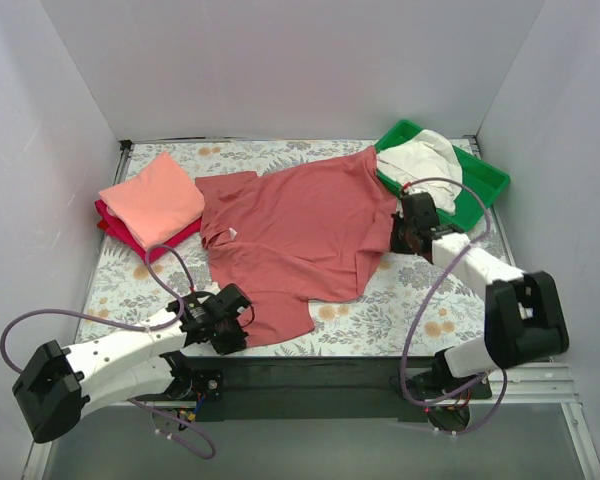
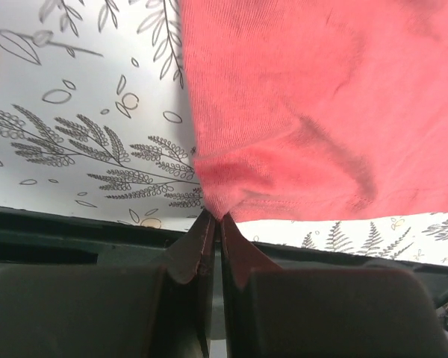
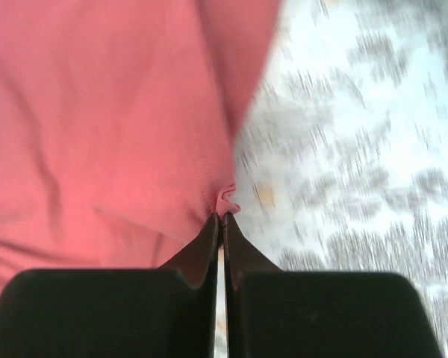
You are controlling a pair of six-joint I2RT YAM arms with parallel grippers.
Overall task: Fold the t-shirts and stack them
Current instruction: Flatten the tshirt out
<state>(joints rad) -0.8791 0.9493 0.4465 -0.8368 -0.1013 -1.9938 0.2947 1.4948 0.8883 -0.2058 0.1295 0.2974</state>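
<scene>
The brick-red t-shirt [image 1: 300, 225] lies spread across the middle of the floral cloth. My left gripper [image 1: 242, 322] is shut on its near sleeve's corner [image 2: 218, 203] by the table's front edge. My right gripper [image 1: 400, 238] is shut on the shirt's right edge [image 3: 225, 200], which is bunched between the fingers. The folded salmon-pink shirt [image 1: 153, 198] lies on the crimson shirt [image 1: 132, 236] at the far left. The cream-white shirt [image 1: 425, 160] lies crumpled in the green tray [image 1: 485, 185] at the back right.
White walls close in the table on the left, back and right. A black rail [image 1: 310, 375] runs along the front edge between the arm bases. Purple cables loop from both arms.
</scene>
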